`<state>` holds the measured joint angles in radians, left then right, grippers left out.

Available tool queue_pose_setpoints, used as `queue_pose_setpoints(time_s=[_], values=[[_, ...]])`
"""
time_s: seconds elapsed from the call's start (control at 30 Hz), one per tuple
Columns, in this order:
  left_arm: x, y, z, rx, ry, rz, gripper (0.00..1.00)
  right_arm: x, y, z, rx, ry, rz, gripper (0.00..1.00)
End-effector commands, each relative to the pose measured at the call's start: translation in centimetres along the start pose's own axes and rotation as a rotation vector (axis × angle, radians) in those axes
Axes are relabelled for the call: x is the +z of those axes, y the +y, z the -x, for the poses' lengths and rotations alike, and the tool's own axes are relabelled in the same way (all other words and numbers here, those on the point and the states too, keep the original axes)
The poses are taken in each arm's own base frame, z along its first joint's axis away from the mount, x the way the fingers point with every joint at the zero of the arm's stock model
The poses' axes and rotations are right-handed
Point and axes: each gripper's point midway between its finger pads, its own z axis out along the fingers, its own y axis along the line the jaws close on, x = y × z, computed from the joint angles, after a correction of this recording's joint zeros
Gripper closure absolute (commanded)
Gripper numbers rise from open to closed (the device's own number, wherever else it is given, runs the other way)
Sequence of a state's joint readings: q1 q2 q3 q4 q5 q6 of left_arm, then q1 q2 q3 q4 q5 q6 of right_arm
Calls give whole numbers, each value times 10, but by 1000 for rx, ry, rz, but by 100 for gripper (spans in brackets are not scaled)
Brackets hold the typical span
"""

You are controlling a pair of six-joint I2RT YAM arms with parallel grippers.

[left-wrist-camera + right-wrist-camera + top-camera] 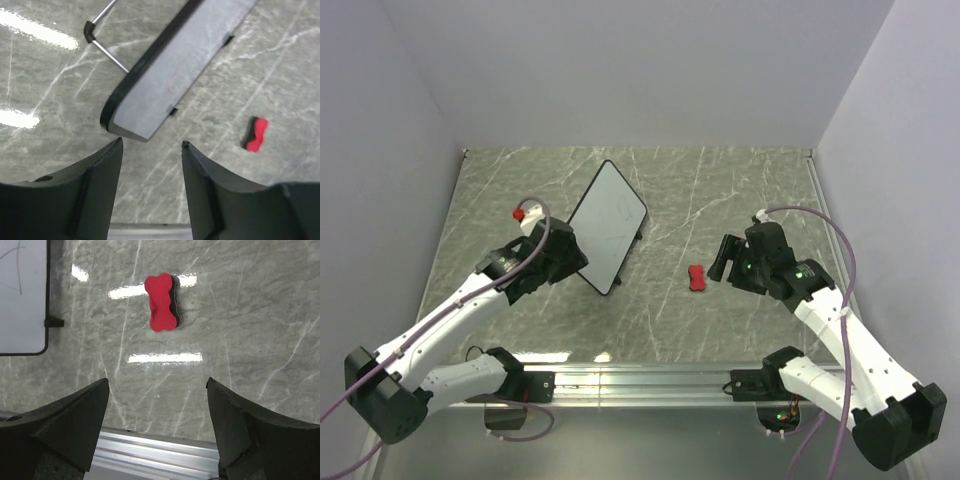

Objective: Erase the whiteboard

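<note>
STEP: grasp eraser (161, 302) | right hand (156, 385): released, eraser ahead; straddle its narrow waist, lower to worktop (720, 200) | left hand (152, 145): released at board (165, 85) corner; steady frame before wiping

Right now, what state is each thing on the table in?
Whiteboard: propped on its stand, faint pen marks not erased.
Eraser: lying loose, not held.
Left gripper: jaws open, empty, near the whiteboard's edge.
Right gripper: jaws open, empty, pointed at the eraser.
</note>
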<state>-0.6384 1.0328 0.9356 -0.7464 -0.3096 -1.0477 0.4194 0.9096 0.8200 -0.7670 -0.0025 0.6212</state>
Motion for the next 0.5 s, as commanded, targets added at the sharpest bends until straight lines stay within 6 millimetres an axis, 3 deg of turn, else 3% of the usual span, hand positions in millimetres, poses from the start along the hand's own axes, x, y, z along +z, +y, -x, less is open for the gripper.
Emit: queue_pose_setpoints(time_s=[0.0,0.07,0.3,0.47], values=[[18,1,3,-42,-67,36,44,-6,-3,2,-36,-19,-9,14],[29,7,-3,-29,-57,80,45,-8,-2,2,-32,-12,-9,14],[42,0,-7,-3,-73,90,48,-10,-6,2,-42,-5,-33,15],[54,5,-10,2,-90,110,67,-6,-8,-1,-51,23,-50,16]])
